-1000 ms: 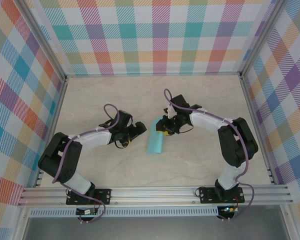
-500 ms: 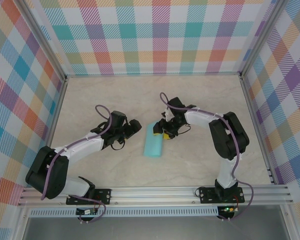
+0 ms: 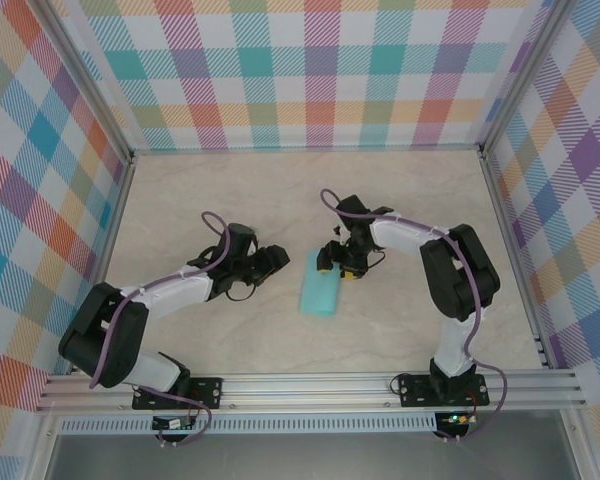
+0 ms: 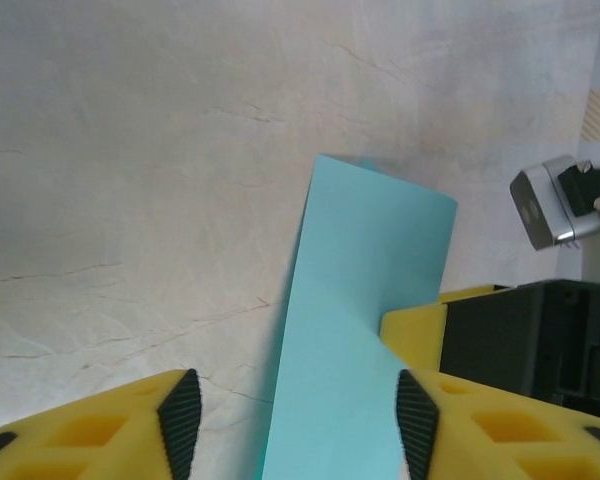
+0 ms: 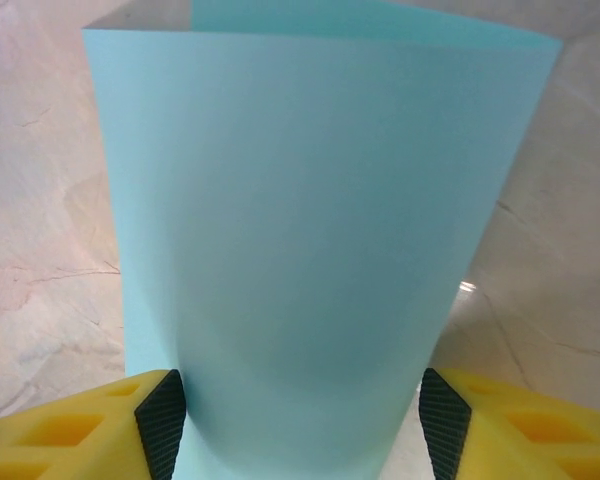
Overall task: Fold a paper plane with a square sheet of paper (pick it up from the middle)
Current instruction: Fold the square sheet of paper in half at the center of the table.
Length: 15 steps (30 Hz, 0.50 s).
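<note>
- Tabletop (image 3: 230,200): pale marbled surface that looks smooth. Judgement: thin paper is likely to slide on it, so push down rather than sideways.
- Sheet of paper (image 3: 319,294): turquoise, lying near the middle of the tabletop between the two arms. It is doubled over into a narrow rectangle, not a plane yet. In the right wrist view a second layer peeks out behind the far edge and the face bulges slightly, so the fold looks loose. Judgement: the task is at an early stage, and the step in hand is to flatten and set this fold.
- Right pincer (image 3: 332,265): at the far right end of the sheet. Its jaws are spread and the paper spans the gap between them. I cannot tell whether they touch the paper edges.
- Left pincer (image 3: 277,258): just beside the sheet's left long edge, apart from it in the top view. Its jaws are spread and pinch nothing, and in its wrist view the sheet lies ahead of them.
- To do it well, pin one end with one pincer and sweep the other along the folded edge in a single slow pass. Check that the two layers line up before pressing, because a skewed crease carries into every later fold.
</note>
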Available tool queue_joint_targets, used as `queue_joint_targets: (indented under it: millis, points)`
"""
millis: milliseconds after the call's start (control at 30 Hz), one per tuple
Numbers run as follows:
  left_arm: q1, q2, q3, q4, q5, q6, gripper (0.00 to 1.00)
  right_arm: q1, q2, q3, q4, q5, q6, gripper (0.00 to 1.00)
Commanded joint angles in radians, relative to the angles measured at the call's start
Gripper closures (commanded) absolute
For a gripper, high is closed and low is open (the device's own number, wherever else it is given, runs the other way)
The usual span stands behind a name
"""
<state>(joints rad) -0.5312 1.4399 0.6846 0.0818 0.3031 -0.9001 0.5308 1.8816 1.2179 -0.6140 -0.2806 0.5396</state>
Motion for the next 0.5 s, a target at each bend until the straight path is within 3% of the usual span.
queue_joint_targets:
  millis: [0,467]
  points:
    - [-0.036,0.031,0.010,0.065,0.066,0.012,0.50,0.000,-0.046,-0.024,-0.024,0.051,0.035,0.35]
    - [-0.120,0.192,0.109,0.124,0.072,0.004,0.64,0.000,-0.044,-0.096,-0.018,0.119,0.141,0.42]
